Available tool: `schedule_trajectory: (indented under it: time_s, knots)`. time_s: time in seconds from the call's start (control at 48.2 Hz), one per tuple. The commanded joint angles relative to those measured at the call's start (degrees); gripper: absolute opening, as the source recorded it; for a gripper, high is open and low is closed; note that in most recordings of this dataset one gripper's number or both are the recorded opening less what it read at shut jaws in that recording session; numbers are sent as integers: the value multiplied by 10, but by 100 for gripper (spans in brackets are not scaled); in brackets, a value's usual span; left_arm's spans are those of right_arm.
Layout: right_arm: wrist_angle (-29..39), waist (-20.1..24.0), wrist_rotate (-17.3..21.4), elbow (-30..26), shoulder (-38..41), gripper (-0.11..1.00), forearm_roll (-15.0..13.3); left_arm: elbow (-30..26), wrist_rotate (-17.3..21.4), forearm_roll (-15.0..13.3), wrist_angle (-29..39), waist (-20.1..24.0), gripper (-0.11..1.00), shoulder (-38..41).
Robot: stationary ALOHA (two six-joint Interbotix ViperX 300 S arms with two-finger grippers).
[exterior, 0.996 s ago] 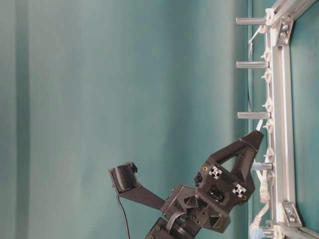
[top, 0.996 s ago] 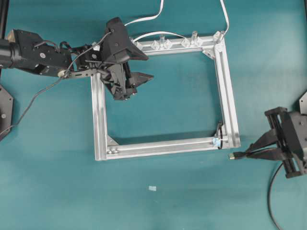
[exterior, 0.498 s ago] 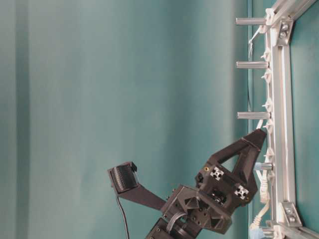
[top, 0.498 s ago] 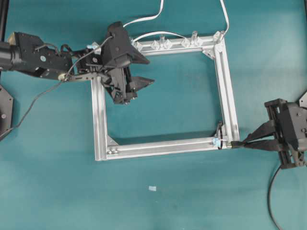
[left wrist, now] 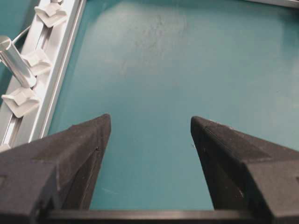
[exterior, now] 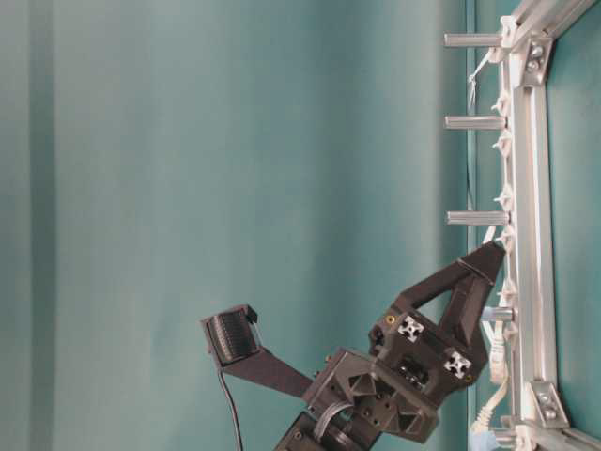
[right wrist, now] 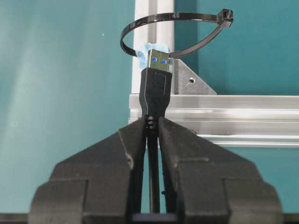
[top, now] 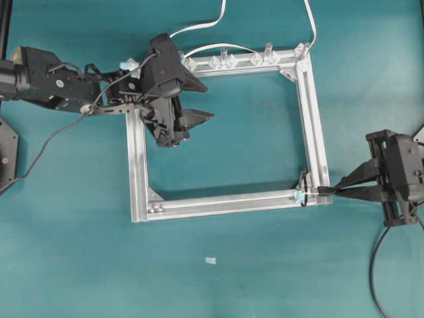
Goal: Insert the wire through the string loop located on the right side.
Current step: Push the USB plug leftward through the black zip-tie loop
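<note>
A: While clamped in the right gripper (right wrist: 150, 128), pinched just behind the plug: the wire (right wrist: 153, 91), silver tip out ahead at 12 o'clock in the wrist view, level with the near rail of the aluminium frame (right wrist: 243, 114).

B: And overhead?

A: Right gripper (top: 339, 191) at 3 o'clock of the frame (top: 136, 159), fingertips at the lower-right corner, pointing toward 9 o'clock. Wire (top: 372, 278) trailing off toward 6 o'clock behind the wrist.

B: Loop position?

A: String loop (right wrist: 174, 32) directly beyond the plug at 12 o'clock, standing up as an open hoop, pale-blue bit (right wrist: 148, 50) at its base just behind the tip. Overhead, string loop (top: 302, 180) inside that same corner. Tip in front of the hoop's lower edge; cannot tell whether touching or through it.

B: Other arm?

A: Left gripper (top: 189, 120) at 10 o'clock of the frame, over the upper-left corner, fingers spread wide, nothing between them. Only teal table (left wrist: 187, 60) between the pads in its wrist view, clear clips (left wrist: 21, 100) at 9 o'clock along the rail. Side view shows left gripper (exterior: 474, 282) only, beside the rail.
</note>
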Motion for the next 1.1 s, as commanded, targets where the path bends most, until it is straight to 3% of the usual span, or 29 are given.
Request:
schedule_trajectory:
  time_s: [0.0,0.602,1.079]
  knots:
    - [-3,-1,-1,-5,-2,12,-1,-9,-2,2,-3,-2,73,-14]
    - [-3,-2,-1,-4,-2,12,-1,-10,-2,1,-3,-2,73,-14]
    - [-11,-3,-1,-27,33,12,-2,-12,-2,2,-3,-33,73,-10]
